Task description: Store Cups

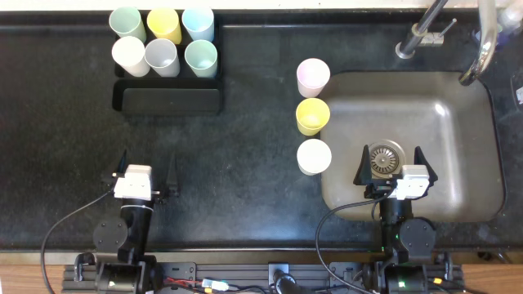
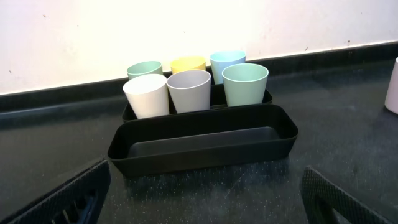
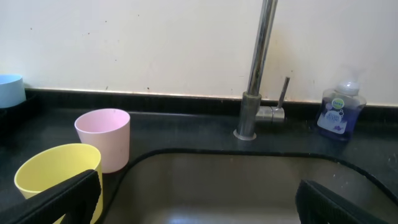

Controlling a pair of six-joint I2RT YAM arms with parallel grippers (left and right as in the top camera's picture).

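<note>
Listing what we find on the black worktop (image 1: 245, 188).

Loose stock: pink cup (image 1: 312, 77), yellow cup (image 1: 312, 116) and white cup (image 1: 314, 156), upright in a line along the left rim of the sink (image 1: 458, 196), each just beside the next.

Stored stock: six cups upright in the two rear bins (image 2: 127, 114), a row of three in each. The front bin (image 2: 205, 155) touches the nearer one and has room for more.

Left gripper (image 1: 147, 170): jaws spread wide, holding nothing, near its base and well apart from all three bins.

Right gripper (image 1: 391, 165): jaws spread wide, holding nothing, over the sink near the drain (image 1: 385, 158).

Task status, as we judge it: three cups not yet stored.

Hazards, as we judge them:
- The loose cups stand at the basin's edge, so a sideways nudge from a finger could send one into the sink.
- They crowd each other, so wide jaws closing on one may knock its neighbour.
- The walls look thin and tapered, so a hard or high pinch could squeeze a cup out.
- A careless drop could topple a cup in the bin.
</note>
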